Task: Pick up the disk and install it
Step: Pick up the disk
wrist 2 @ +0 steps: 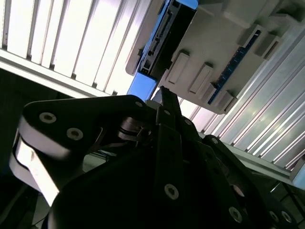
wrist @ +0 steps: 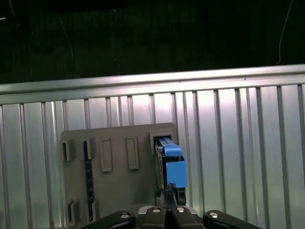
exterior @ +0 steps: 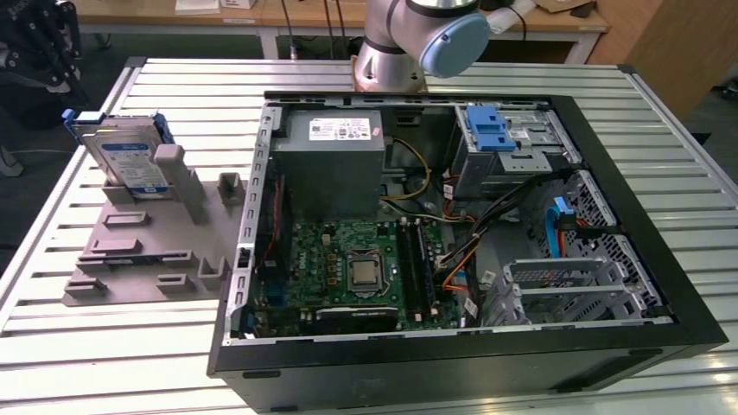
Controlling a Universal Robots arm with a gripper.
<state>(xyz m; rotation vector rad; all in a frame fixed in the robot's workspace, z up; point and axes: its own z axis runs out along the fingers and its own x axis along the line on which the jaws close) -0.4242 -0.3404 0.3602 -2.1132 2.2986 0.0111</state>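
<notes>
1. The slatted metal table (exterior: 645, 95) carries everything.
2. An open computer case (exterior: 645, 346) lies on its side, covering the table's middle and the half toward the exterior view's right. Inside it are a grey power supply (exterior: 334, 164), a green board (exterior: 346, 268) and a silver drive cage (exterior: 524, 151) with a blue latch (exterior: 496, 130).
3. The arm (exterior: 398, 43) rises from the table's far edge, behind the case.
4. A grey slotted holder (exterior: 127, 268) lies flat by the table's edge at the exterior view's left, just beside the case and apart from it.
5. The disk (exterior: 124, 160) stands upright on edge in a slot at the holder's far end, near the table's far corner on that side. Its labelled face looks toward the near edge. In the first wrist view its blue frame (wrist: 172, 164) shows edge-on.
6. The gripper (wrist: 173, 194) hangs just over the disk's blue frame. Its fingers look drawn together with nothing between them. In the second wrist view they narrow to one dark tip (wrist 2: 165, 95) close to the blue edge; whether they touch it I cannot tell.
</notes>
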